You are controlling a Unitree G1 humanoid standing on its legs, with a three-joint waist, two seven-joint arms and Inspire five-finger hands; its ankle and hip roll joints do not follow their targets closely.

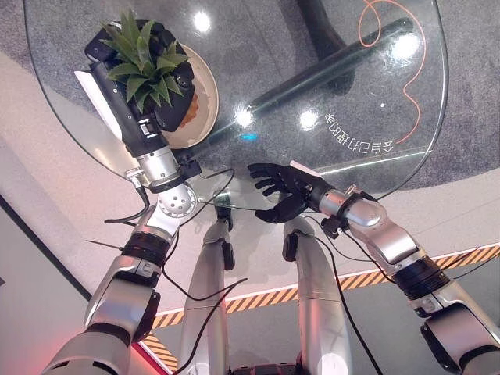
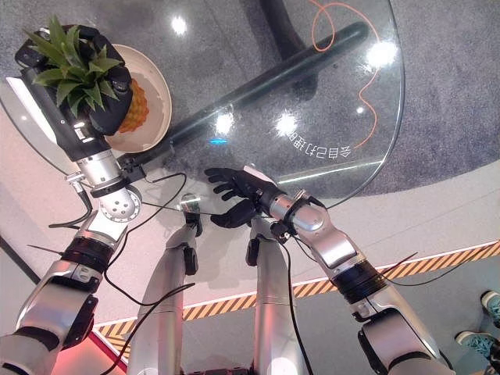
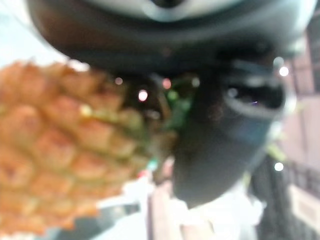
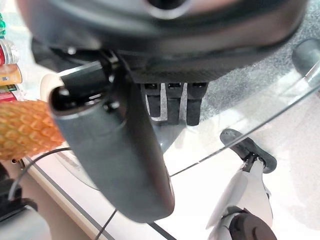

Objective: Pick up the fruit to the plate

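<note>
The left hand point(image 2: 98, 94) has its fingers point(image 1: 181, 76) curled round the pineapple point(image 2: 134, 109), just under the green crown, so the fruit is pinched there and held over the cream plate point(image 2: 156, 86) near the rim of the round glass desk point(image 2: 328, 94). Whether the fruit's base already rests on the plate or hangs just above it cannot be told from the head views (the left wrist view gives only scaly orange skin close against the dark palm). The right hand point(image 1: 283, 191) waits at the desk's near edge, well apart from the plate, its fingers point(image 1: 262, 178) spread and holding nothing.

The main risk, as I judge it, is letting go too soon: the fruit looks top-heavy and could tip or roll off the shallow plate onto the glass. A sideways drag while the fingers loosen might also shove the plate towards the desk's rim.
</note>
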